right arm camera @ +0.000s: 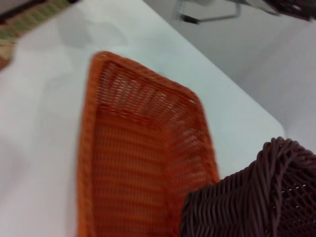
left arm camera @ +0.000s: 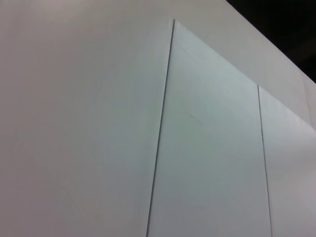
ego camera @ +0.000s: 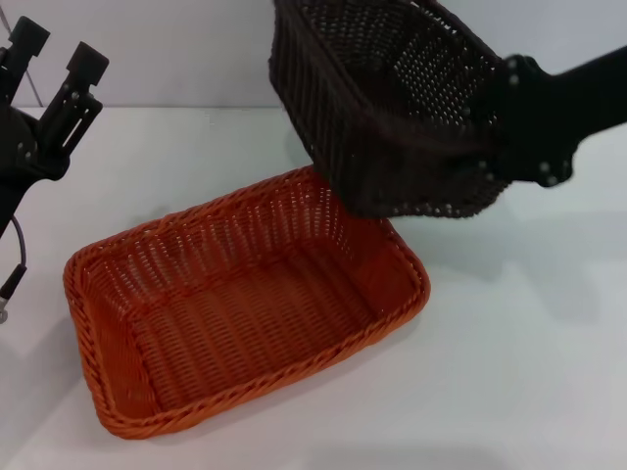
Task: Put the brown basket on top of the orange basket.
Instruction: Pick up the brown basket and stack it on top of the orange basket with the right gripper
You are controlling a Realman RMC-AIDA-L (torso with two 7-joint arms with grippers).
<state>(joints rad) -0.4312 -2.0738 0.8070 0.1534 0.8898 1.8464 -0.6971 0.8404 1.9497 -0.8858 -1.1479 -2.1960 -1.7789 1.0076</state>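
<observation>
The brown basket [ego camera: 392, 98] hangs tilted in the air, its lower corner over the far right corner of the orange basket [ego camera: 245, 304]. My right gripper [ego camera: 511, 119] is shut on the brown basket's rim at its right side. The orange basket lies empty on the white table. The right wrist view shows the orange basket [right arm camera: 138, 148] below and a corner of the brown basket [right arm camera: 252, 197] close by. My left gripper [ego camera: 57, 47] is raised at the far left, open and holding nothing, away from both baskets.
The white table [ego camera: 509, 372] runs around the orange basket, with a pale wall [ego camera: 176, 49] behind it. The left wrist view shows only wall panels [left arm camera: 207, 148]. A cable [ego camera: 15, 264] hangs from the left arm by the table's left edge.
</observation>
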